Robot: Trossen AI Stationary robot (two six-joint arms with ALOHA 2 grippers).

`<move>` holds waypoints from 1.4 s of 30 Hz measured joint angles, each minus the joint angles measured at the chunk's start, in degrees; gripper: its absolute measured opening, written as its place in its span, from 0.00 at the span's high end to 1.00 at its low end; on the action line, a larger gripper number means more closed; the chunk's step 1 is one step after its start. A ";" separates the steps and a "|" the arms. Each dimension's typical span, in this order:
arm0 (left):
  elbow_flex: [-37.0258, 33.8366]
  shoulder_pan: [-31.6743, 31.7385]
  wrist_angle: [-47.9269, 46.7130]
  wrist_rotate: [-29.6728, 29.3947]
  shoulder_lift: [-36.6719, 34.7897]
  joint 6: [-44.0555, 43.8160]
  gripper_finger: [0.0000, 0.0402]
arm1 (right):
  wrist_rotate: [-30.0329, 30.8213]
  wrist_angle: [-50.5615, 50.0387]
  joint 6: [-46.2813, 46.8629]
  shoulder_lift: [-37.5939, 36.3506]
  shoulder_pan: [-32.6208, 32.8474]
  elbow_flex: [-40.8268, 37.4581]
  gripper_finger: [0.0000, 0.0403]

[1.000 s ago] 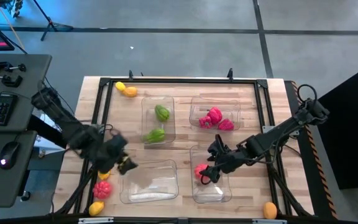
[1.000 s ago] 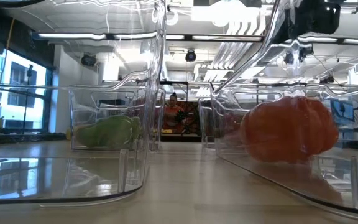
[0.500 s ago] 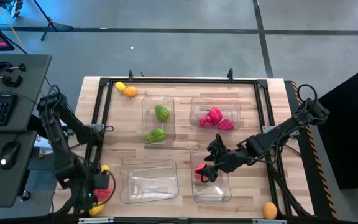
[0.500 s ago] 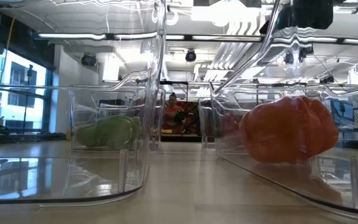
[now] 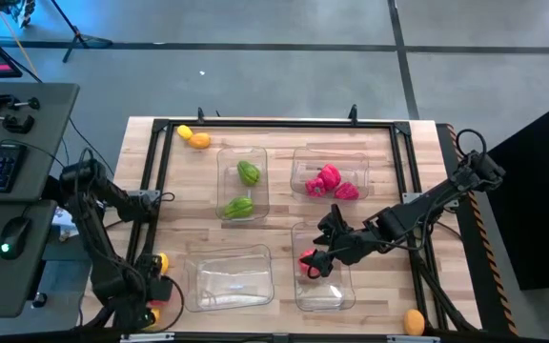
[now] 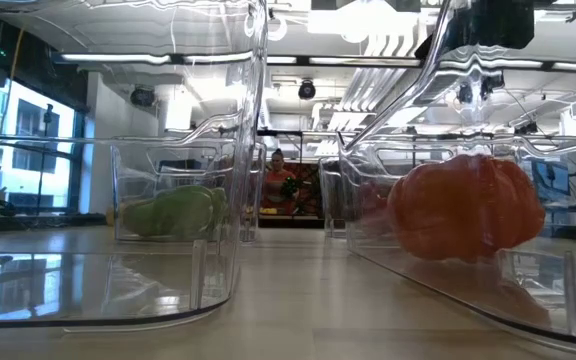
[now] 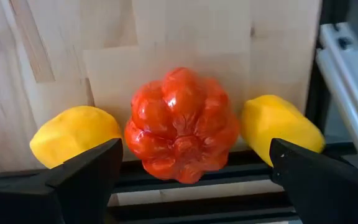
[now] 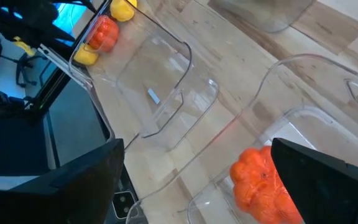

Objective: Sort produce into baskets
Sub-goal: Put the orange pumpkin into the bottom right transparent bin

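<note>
The left gripper (image 7: 191,171) hangs wide open and empty over a red ribbed pumpkin (image 7: 182,124), which lies on the table between its fingers, with a yellow fruit (image 7: 73,134) just beside each finger. The pumpkin looks light, hard and glossy, so probably slippery; gripping across its widest ribs seems safest. The right gripper (image 8: 194,180) is open over a basket (image 8: 303,124), above another red piece (image 8: 263,180).
</note>
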 joint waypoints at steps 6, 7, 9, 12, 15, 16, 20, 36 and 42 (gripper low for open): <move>0.00 0.00 -0.02 -0.09 1.55 -3.79 0.02 | -0.01 0.00 -0.77 -0.02 0.00 0.00 0.02; 0.00 0.00 -0.02 -0.43 1.82 -4.10 0.02 | -0.02 -0.01 -0.78 -0.02 0.00 0.00 0.02; 0.00 0.00 0.03 -0.63 2.62 -4.46 0.02 | -0.03 -0.03 -0.78 -0.01 0.00 0.00 0.02; 0.00 0.00 0.20 -0.66 4.10 -4.45 0.02 | -0.06 -0.04 -0.79 -0.02 0.00 0.00 0.02; 0.00 0.00 0.90 -0.65 5.72 -2.75 0.02 | -0.52 -0.28 -0.77 -0.02 0.07 0.00 0.02; 0.00 0.00 0.87 -0.65 6.28 -2.37 0.02 | -0.64 -0.44 -0.78 -0.02 0.07 0.00 0.02; 0.07 0.04 0.79 -0.77 8.29 -0.24 0.02 | -0.78 -0.63 -0.77 -0.02 0.07 0.00 0.02; 0.09 0.04 1.00 0.29 10.30 -2.32 0.02 | -0.79 -1.97 -0.77 -0.02 0.07 0.00 0.02; -1.47 0.04 2.16 0.68 10.27 -2.39 0.02 | -3.62 -2.16 -0.29 -0.02 0.07 0.00 0.02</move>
